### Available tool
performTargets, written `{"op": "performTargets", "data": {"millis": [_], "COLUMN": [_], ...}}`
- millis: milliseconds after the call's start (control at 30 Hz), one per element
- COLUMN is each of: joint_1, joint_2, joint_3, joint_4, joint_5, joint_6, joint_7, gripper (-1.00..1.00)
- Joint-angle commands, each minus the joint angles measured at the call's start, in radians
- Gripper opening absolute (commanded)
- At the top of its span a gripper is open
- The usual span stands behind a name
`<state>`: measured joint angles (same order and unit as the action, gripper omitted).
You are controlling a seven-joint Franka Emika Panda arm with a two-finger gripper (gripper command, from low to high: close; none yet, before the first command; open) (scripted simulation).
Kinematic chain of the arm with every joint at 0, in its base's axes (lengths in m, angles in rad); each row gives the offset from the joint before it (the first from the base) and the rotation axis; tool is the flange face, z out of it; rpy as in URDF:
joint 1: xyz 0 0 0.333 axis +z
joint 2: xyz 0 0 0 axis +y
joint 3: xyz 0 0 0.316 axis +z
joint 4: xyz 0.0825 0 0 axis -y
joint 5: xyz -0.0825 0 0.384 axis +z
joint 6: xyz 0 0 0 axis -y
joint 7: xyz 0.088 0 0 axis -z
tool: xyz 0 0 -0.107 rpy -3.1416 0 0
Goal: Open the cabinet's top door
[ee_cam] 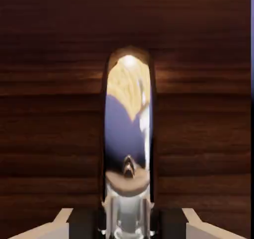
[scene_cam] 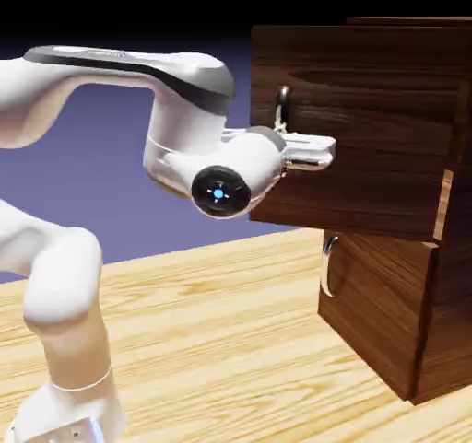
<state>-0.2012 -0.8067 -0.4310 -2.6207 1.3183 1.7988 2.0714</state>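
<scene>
Currently the gripper's (ee_cam: 128, 224) jaws are clamped on the top handle (ee_cam: 128, 119). Upper right, the top door (scene_cam: 369, 110) stands swung out, open room below its bottom-left edge. Beyond: 1 cabinet (scene_cam: 452, 321), 2 doors, 2 handles.

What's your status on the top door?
Gripper shut on top door's handle. Top door swung open. Lower door closed. Nothing visible blocking.
</scene>
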Motion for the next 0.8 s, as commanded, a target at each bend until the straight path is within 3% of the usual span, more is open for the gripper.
{"op": "performTargets", "data": {"millis": [0,367,767], "joint_1": [0.006,0.161,0.308], "joint_2": [0.019,0.308,0.727], "joint_3": [-0.032,-0.381,-0.697], "joint_4": [0.020,0.328,0.661], "joint_5": [-0.030,-0.233,-0.209], "joint_6": [-0.045,-0.523,-1.021], "joint_7": [-0.002,-0.071,-0.232], "gripper": [-1.00,-1.00,-1.00]}}
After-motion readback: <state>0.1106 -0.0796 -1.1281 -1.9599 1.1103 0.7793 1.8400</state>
